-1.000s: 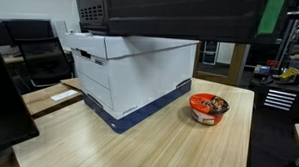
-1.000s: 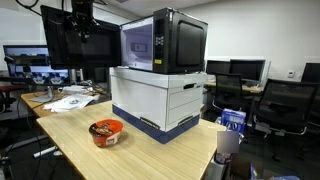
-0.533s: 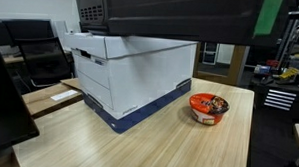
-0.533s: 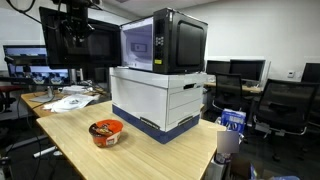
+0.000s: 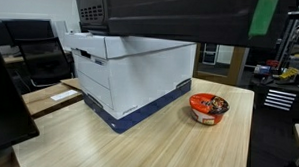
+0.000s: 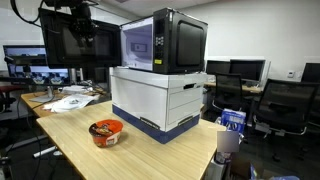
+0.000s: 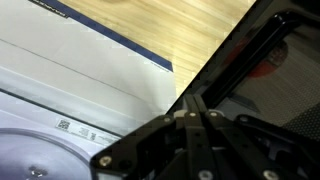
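The tool is clenched, its fingers pressed together with nothing between them. It hangs in the air close to the door side of the black microwave oven, pressed against its open door and pushing it wider.

The main risk, as a judgement, lies in how that oven is perched. It sits on top of a white cardboard file box with a blue base, not on the light wooden bench itself. A sideways knock from the arm could slide the oven across the lid or shove the whole stack along the bench. A downward press might also buckle the cardboard. With the fingers clenched, the tool can only push, so a glancing contact on the smooth door would likely slip off. A red bowl of noodles stands on the bench just in front of the box and could be struck or tipped if the stack shifts that way.

The oven is a boxy, dark-cased unit with a glossy front. In the wrist view its face fills the right side and shows a reddish gleam. In both exterior views it sits squarely on the box, upright, with its door open.
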